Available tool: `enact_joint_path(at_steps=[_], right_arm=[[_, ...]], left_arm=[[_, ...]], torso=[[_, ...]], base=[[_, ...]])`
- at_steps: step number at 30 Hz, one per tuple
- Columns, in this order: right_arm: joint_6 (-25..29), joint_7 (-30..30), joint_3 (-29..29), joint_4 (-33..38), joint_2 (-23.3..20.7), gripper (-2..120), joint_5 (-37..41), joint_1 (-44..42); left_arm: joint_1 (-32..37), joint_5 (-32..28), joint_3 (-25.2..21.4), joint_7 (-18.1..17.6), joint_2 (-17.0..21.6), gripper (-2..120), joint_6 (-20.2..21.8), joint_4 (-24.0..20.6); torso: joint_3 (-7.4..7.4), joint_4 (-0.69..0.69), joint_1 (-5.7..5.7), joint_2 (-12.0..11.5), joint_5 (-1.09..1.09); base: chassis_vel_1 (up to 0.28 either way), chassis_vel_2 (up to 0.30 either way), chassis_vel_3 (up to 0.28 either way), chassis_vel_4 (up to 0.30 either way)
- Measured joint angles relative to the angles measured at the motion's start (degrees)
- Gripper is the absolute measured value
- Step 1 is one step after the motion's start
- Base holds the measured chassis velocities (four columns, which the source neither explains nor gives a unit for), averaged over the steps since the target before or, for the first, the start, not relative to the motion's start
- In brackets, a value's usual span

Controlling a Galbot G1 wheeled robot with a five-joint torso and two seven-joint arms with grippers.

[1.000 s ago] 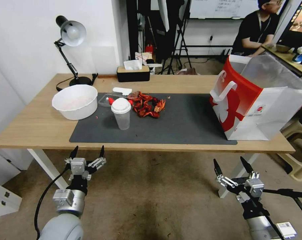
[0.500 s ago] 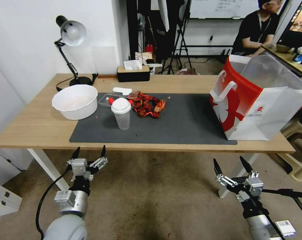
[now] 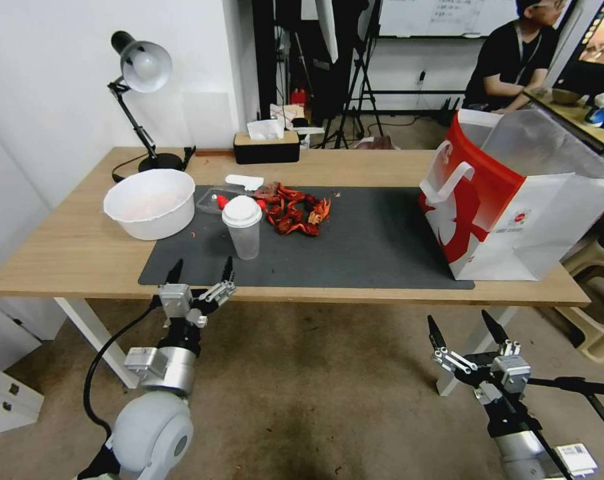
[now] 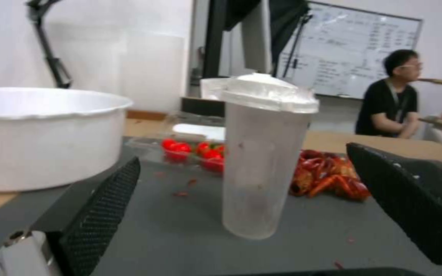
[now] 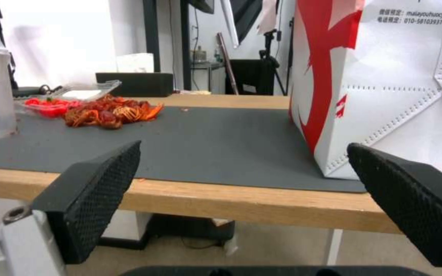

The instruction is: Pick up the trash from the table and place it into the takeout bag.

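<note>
Head view high over the table; wrist views low, edge-level, sharing it.

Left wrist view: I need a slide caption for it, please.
Open left gripper lined up on the lidded clear cup on the dark mat.

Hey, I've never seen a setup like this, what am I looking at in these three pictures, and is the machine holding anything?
This is a two-armed robot on wheels. The wide picture comes from its head, looking down at a table. The other two come from cameras on its wrists, so the black textured prongs are its own fingers.

The left gripper is open at the table's near edge, aimed at a clear cup with a white lid. The right gripper is open too, below the table edge. Neither holds anything.

Also on the table: a white bowl, red crayfish shells, a desk lamp and a takeout bag.
</note>
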Motion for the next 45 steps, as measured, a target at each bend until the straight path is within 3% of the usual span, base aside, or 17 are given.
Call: enact_joint_path(at_steps=[11,24,41,45], right_arm=[[-0.46,0.04,-0.66,-0.33,1.19,100,-1.44,0.19],[0.02,0.18,0.50,-0.37,2.07,100,-1.51,-0.75],[0.56,0.24,0.95,-0.76,3.20,100,-1.82,-1.16],[0.58,0.25,0.95,-0.76,3.29,100,-1.87,-1.14]], left_arm=[[-6.95,-2.34,4.30,1.96,1.21,100,1.61,4.08],[-17.16,-2.38,10.62,-3.39,0.83,100,5.27,10.48],[-26.17,-2.24,14.81,-6.09,-0.65,100,7.14,18.01],[-26.83,-2.55,14.91,-5.95,-0.79,91,7.02,18.48]], torso=[[0.00,0.00,0.00,0.00,0.01],[0.00,0.00,0.00,0.01,0.01],[0.00,0.00,0.00,0.01,0.01],[0.00,0.00,0.00,0.01,0.01]], base=[[0.000,0.000,0.000,0.000],[0.000,0.000,0.000,0.000],[0.000,0.000,0.000,0.000],[0.000,0.000,0.000,0.000]])
